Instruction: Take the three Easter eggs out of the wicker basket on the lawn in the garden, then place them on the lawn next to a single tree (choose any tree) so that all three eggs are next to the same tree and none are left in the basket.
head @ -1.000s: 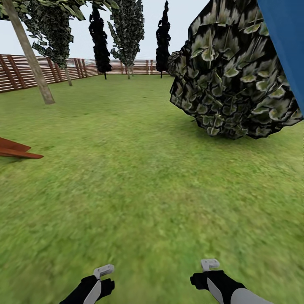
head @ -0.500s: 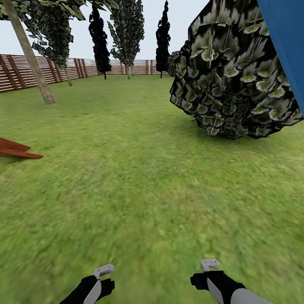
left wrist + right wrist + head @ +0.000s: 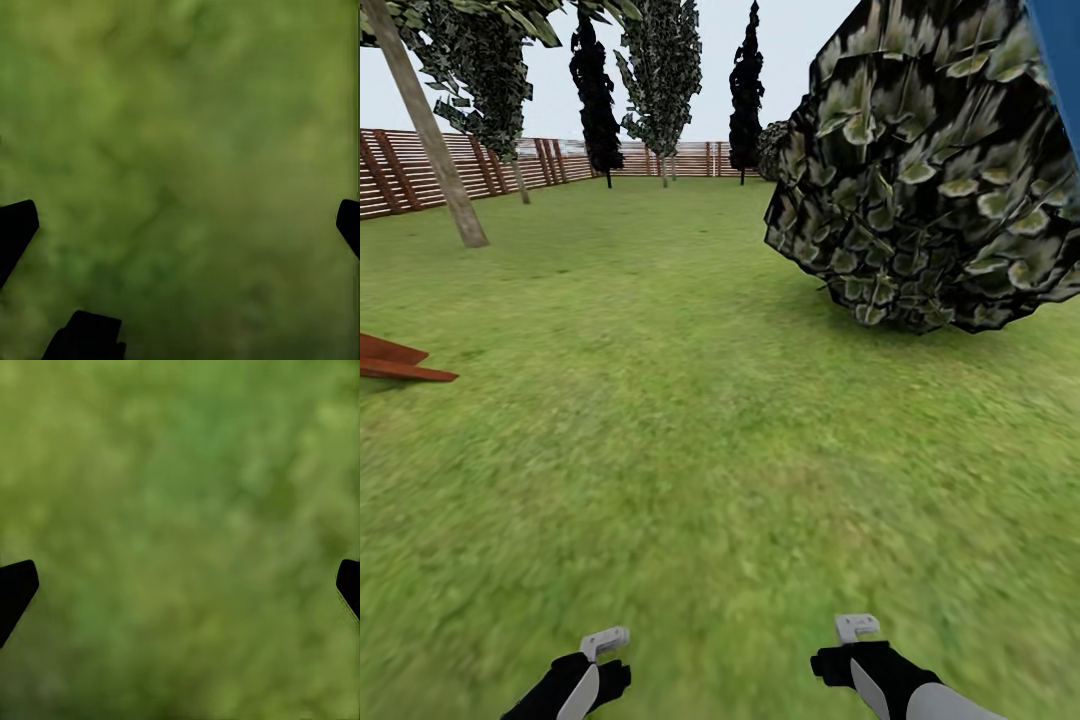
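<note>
Both grippers hung empty with jaws spread wide: the left gripper (image 3: 180,225) and the right gripper (image 3: 180,585) each faced bare lawn (image 3: 690,440), nothing between their fingertips; the head view placed them low, left gripper (image 3: 605,643) and right gripper (image 3: 857,628) well apart. Ahead stood a large leafy bush (image 3: 930,170), a blue panel (image 3: 1060,60) at its edge, a red-brown board (image 3: 395,362), a leaning bare-trunked tree (image 3: 435,140) near the slatted fence (image 3: 420,170), and dark cypresses (image 3: 746,90). Neither the wicker basket nor the eggs appeared, so the step in hand was judged to be searching; next, locating the basket.
</note>
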